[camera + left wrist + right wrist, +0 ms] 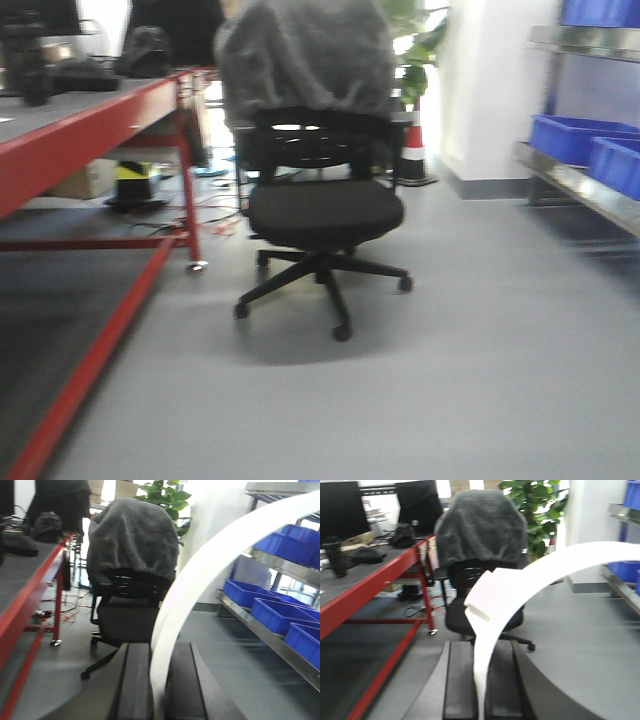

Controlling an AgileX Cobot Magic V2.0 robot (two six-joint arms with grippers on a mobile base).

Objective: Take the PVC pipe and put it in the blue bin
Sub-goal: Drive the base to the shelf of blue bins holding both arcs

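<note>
Two sets of jaws, one pipe. My left jaws are clamped on the PVC pipe [200, 570], which climbs from between them and sweeps up to the right in a white arc. My right jaws pinch it too, low on the curve, with a flat tab [487, 592] showing just above. So the pipe hangs in the air between both arms and is not in any bin. I judge the grab done and the carry in hand.

Ahead sits an office chair [325, 215] with a grey cover [305, 50] over its back, and the red bench [90, 125] is off to the left. Further right, blue bins [277, 612] line a metal shelf [265, 640].

Everything is blurred, so I can't tell which bin is meant. Next I'd need to swing right, clear the chair and carry the arc over an open bin. Then I'd lower it with both arms together and only then let go, or the long curve may catch the shelf above.
</note>
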